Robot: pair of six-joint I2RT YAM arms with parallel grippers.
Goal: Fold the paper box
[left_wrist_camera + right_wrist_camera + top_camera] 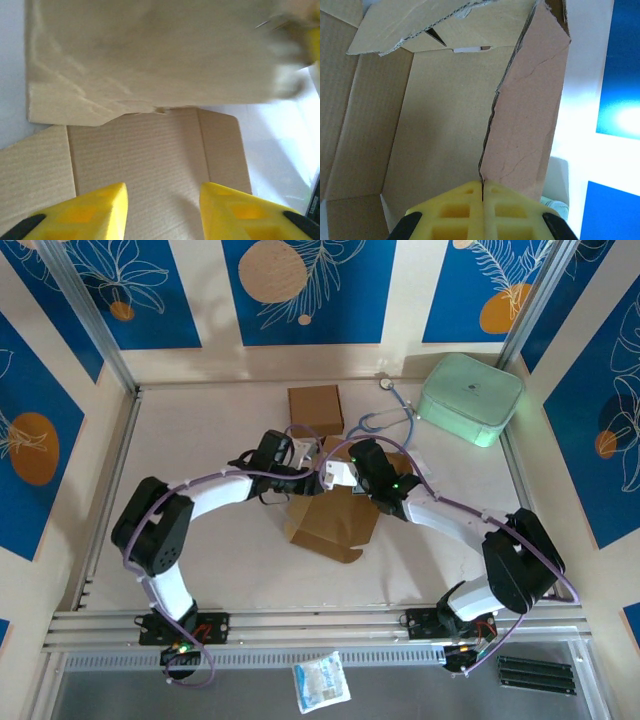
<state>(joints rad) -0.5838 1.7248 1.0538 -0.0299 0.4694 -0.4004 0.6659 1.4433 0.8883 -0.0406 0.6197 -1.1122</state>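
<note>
A flattened brown corrugated cardboard box (325, 525) lies mid-counter, its panels spread on the pale counter (200, 440) where the two arms meet above its far edge.

In the right wrist view the right fingers (470, 202) – yellow, ribbed – are pressed together on the lower edge of one creased, upright flap of the box (440, 125). That flap rises from the pinch, with the wide inner panel to its left and a torn-edged flap across the top.

In the left wrist view the left fingers (95, 210) stand apart with nothing between them. A flat ribbed panel of the box (150, 160) lies beyond the gap, near the tips but not gripped, and a larger smooth panel leans over it from above, blurred at the right.

Farther back on the counter a small closed brown cardboard carton (315, 408) sits just beyond the box. To its right are a blue-tubed stethoscope (385, 418) and a mint-green rounded case (470, 398) – all apart from the fingers. A white plastic packet (320, 681) lies on the grey strip in front of the arm bases.
</note>
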